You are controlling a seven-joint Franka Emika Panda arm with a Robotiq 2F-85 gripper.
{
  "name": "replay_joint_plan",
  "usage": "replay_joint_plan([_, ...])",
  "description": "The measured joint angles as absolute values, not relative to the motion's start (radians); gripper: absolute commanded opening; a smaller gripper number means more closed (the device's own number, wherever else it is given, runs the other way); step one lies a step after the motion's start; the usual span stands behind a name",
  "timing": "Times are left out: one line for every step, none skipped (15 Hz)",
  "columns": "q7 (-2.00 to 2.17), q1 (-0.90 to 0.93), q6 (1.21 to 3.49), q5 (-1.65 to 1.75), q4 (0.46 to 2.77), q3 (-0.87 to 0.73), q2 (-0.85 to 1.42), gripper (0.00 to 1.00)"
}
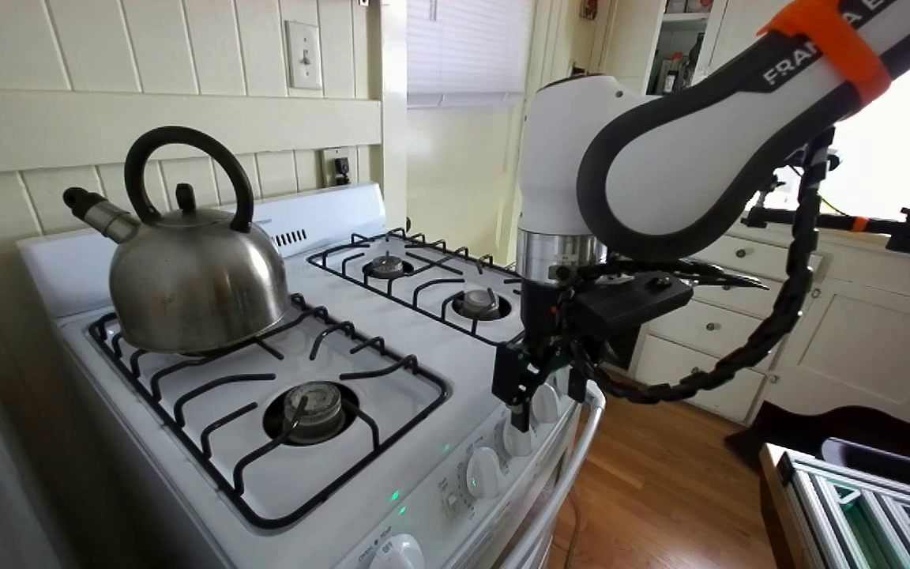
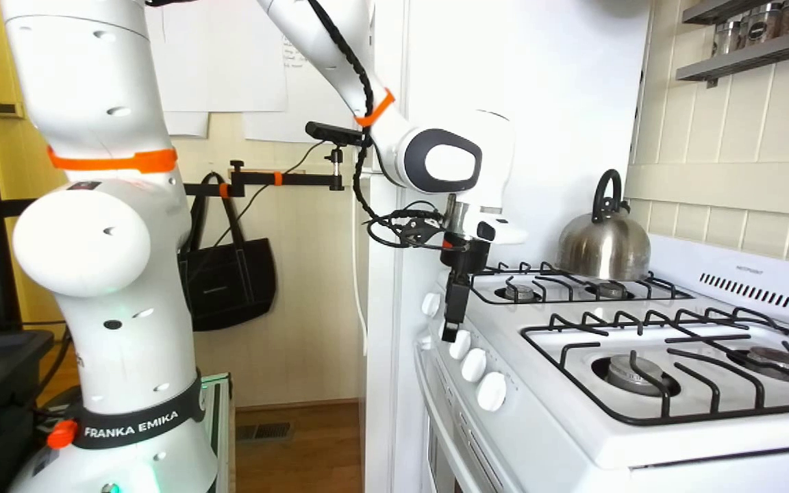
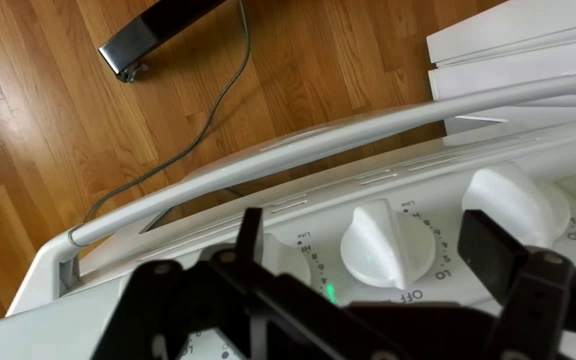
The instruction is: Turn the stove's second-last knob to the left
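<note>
The white stove (image 1: pixel 400 328) (image 2: pixel 545 431) has a row of white knobs along its sloped front. The second-last knob (image 3: pixel 380 245) is in the middle of the wrist view, its ridge pointing at OFF. It also shows in both exterior views (image 1: pixel 515 442) (image 2: pixel 474 365). My gripper (image 3: pixel 372 245) is open and empty, pointing down over the knob panel (image 1: pixel 548 403) (image 2: pixel 451 332). In the wrist view the knob lies between the two fingers, with gaps on both sides. I cannot tell how far above the panel the fingertips are.
The neighbouring knob (image 3: pixel 513 205) sits close beside the right finger. Another knob (image 3: pixel 288 262) is partly hidden behind the left finger. The oven door handle (image 3: pixel 318 145) (image 1: pixel 565 484) curves out in front of the panel. A steel kettle (image 1: pixel 194 284) (image 2: pixel 607 243) stands on a back burner.
</note>
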State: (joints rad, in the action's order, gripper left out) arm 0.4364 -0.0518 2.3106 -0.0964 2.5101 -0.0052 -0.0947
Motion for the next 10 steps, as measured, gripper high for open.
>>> replay_joint_plan([0.448, -0.054, 2.323, -0.089, 2.510, -0.007, -0.086, 1.00])
replay_joint_plan([0.456, -0.056, 2.339, -0.082, 2.509, -0.008, -0.076, 1.00])
replay_joint_plan([0.462, -0.057, 2.356, -0.075, 2.509, -0.010, -0.066, 1.00])
replay_joint_plan([0.468, -0.058, 2.374, -0.067, 2.509, -0.012, -0.056, 1.00])
replay_joint_plan([0.472, -0.060, 2.389, -0.060, 2.509, -0.015, -0.047, 1.00])
replay_joint_plan([0.476, -0.061, 2.399, -0.053, 2.509, -0.018, -0.041, 1.00])
replay_joint_plan([0.478, -0.061, 2.404, -0.049, 2.509, -0.019, -0.039, 1.00])
replay_joint_plan([0.484, -0.061, 2.405, -0.044, 2.509, -0.019, -0.039, 1.00])
replay_joint_plan([0.489, -0.061, 2.405, -0.038, 2.509, -0.019, -0.040, 1.00])
replay_joint_plan([0.492, -0.060, 2.405, -0.034, 2.509, -0.019, -0.041, 1.00])
